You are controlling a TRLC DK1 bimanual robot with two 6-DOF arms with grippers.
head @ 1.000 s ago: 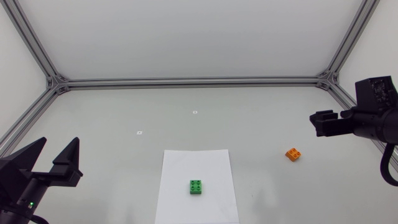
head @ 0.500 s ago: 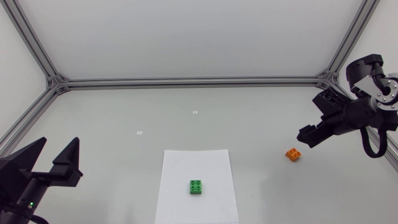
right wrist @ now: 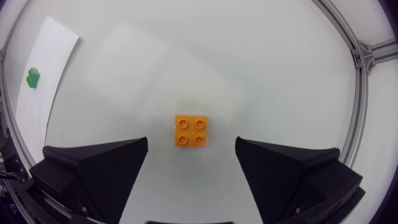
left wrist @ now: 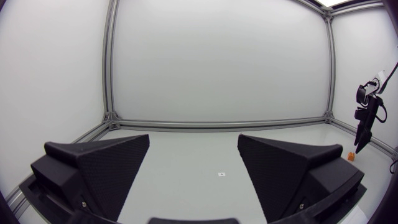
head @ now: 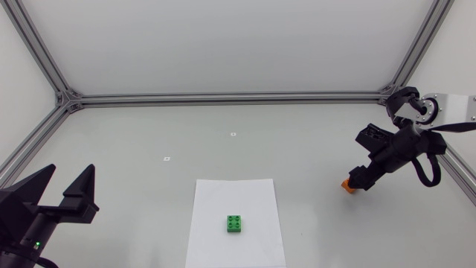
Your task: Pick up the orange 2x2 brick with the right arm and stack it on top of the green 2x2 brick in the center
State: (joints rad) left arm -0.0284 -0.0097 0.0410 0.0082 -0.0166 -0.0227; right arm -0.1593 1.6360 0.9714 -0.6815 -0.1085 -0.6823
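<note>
The orange 2x2 brick point(right wrist: 190, 130) lies studs-up on the table, just ahead of the gap between my right gripper's point(right wrist: 191, 163) open fingers. From the head view the right gripper point(head: 360, 177) hangs over the orange brick point(head: 346, 184), hiding most of it. The green 2x2 brick point(head: 235, 223) sits on a white paper sheet point(head: 235, 195) in the middle; it also shows far off as the green brick point(right wrist: 32, 78) in the right wrist view. My left gripper point(head: 61, 195) stands open at the table's front left, holding nothing.
An aluminium frame rail point(head: 223, 97) runs along the table's far edge and sides. Two small white markers point(head: 233, 134) lie on the table behind the paper. In the left wrist view the orange brick point(left wrist: 350, 157) shows far away under my right arm point(left wrist: 364, 124).
My right arm has come almost straight down, bringing its gripper from high above the orange brick to close over it. The left arm has not moved.
</note>
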